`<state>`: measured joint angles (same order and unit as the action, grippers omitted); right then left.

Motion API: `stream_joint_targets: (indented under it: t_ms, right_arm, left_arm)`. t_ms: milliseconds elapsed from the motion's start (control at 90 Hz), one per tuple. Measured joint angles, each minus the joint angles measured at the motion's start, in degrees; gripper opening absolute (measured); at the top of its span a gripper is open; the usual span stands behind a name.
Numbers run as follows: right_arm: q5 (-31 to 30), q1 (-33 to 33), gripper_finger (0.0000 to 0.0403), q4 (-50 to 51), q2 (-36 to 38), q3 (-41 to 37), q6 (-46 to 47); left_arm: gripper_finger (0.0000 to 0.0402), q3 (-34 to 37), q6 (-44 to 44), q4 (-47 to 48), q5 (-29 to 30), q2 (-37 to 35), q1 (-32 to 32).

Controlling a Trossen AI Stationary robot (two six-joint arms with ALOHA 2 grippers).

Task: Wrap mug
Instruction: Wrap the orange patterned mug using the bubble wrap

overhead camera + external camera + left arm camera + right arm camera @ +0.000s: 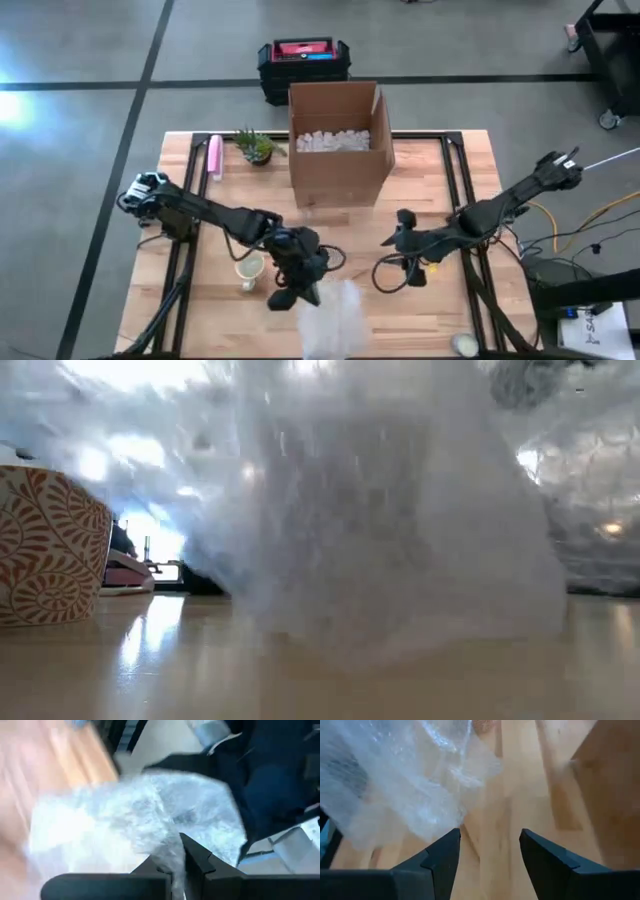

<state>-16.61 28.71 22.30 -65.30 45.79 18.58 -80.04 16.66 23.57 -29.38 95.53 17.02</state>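
A cream mug with an orange leaf pattern [248,270] [48,546] stands upright on the wooden table, left of centre. A crumpled sheet of clear bubble wrap [330,318] [400,530] lies beside it toward the near edge, its lower part on the table. My left gripper [305,292] [175,862] is shut on the wrap, just right of the mug. My right gripper [398,237] [490,850] hovers open right of centre, with the wrap [395,780] ahead of it and nothing between its fingers. My left gripper pinches a bunched fold of the bubble wrap [170,851] between its two fingers, at the sheet's edge nearest the mug. The wrap fans out beyond the fingertips, slack, and its far part rests on the table.
An open cardboard box [340,140] holding white filler stands at the table's far centre. A small potted plant [258,148] and a pink object [214,157] sit at the far left. A white round thing [463,343] lies at the near right edge.
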Motion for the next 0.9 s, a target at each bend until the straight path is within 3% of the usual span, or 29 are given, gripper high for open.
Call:
stream_joint_targets:
  t_ms: [233, 433, 567, 656, 811, 900]
  right_arm:
    - [4.9, 0.0, 0.0186, -20.7, -12.8, -5.6, -3.8]
    - [16.6, 0.0, 0.0166, -25.3, -26.4, -3.5, -4.0]
    - [16.8, -0.4, 0.0145, -25.0, -32.8, -0.9, -4.3]
    - [16.7, -0.7, 0.0126, -19.3, -33.8, 1.4, -3.9]
    - [16.2, 0.0, 0.0087, 8.3, -31.4, 6.3, -1.0]
    - [15.6, 0.6, 0.0066, 18.0, -29.2, 6.8, 1.6]
  left_arm:
    - [0.0, 7.5, 6.6, -0.2, 0.4, -0.1, -2.3]
    - [0.0, 10.3, 7.6, -0.2, 1.2, -0.1, -4.0]
    - [0.0, 10.4, 7.7, -0.9, 2.0, -0.1, -4.4]
    - [0.0, 10.4, 8.1, -0.7, 1.9, -0.2, -4.4]
    - [0.0, 10.4, 9.4, 1.0, 2.0, -0.7, -4.4]
    - [0.0, 10.4, 9.6, 2.4, 2.9, -0.7, -4.4]
